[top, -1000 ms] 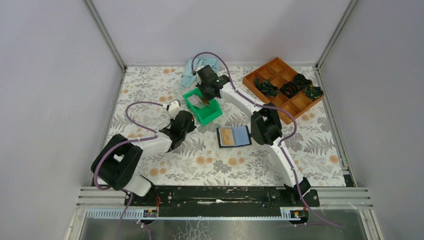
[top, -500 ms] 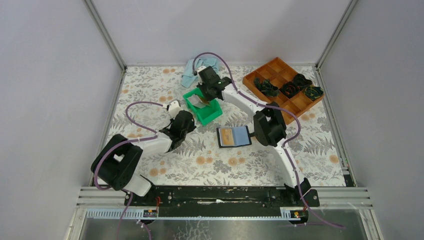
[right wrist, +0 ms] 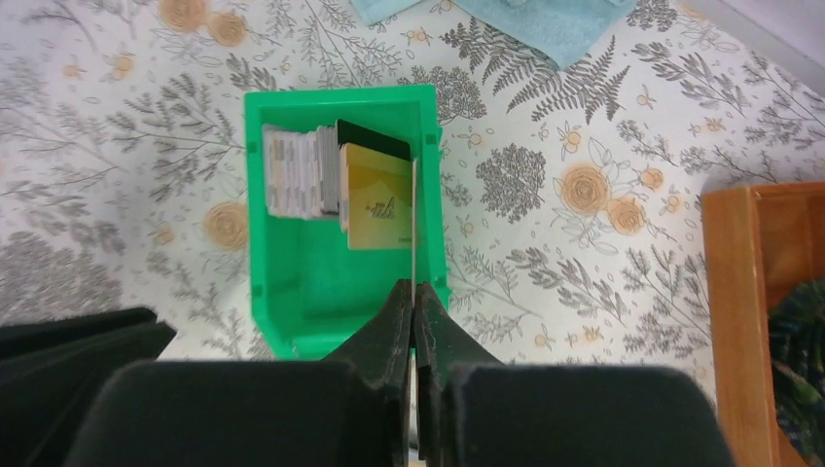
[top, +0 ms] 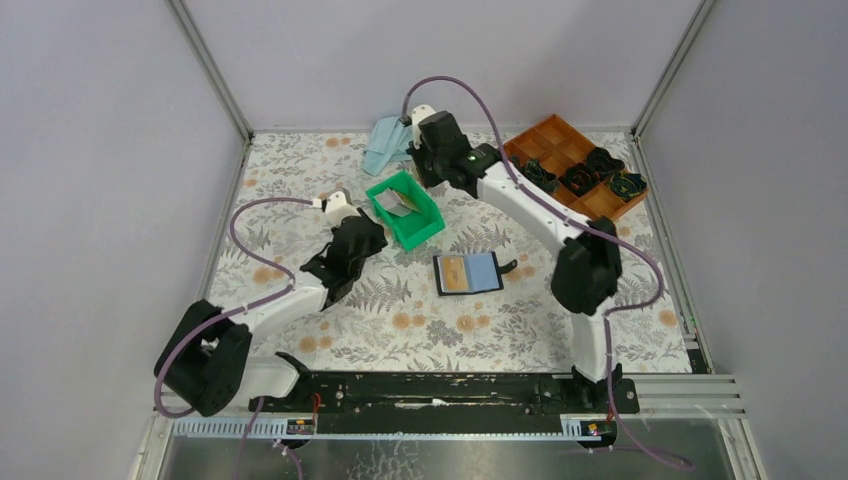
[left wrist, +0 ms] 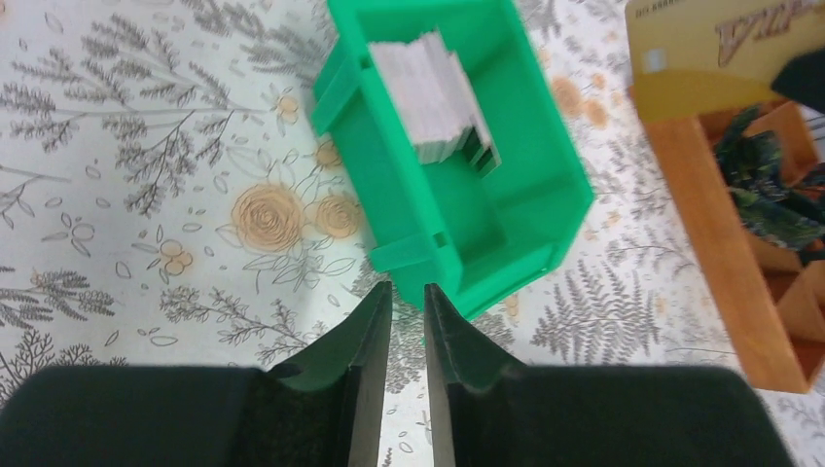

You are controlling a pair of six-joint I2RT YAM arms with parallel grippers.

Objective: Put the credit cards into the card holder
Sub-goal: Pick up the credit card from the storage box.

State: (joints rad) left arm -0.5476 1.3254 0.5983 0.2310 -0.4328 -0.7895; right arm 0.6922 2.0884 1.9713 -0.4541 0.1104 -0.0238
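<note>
- My right claw (right wrist: 413,292) is clenched on one gold card (left wrist: 696,44), pinched by its upper edge. It hangs directly above the green bin (right wrist: 321,282), over the bin's right wall.
- In my wrist view that card is edge-on, a thin line running straight out from the fingertips. So its flat faces stand upright and point to either side of the bin.
- The rest of the credit cards (right wrist: 331,180) stand packed on edge in the far end of the bin, grey ones to the left and a gold one to the right.
- The card holder (top: 468,272) lies open and flat on the near-right side of the bin, close to it but not touching. Its long axis runs left to right.
- So I judge the carry goes back toward the arm bases and slightly right of the bin, and the card must tip from upright to nearly flat.
- My left claw (left wrist: 407,302) sits at the bin's near-left side, its jaws a narrow slit apart and empty, neither arm clearly nearer the holder.
</note>
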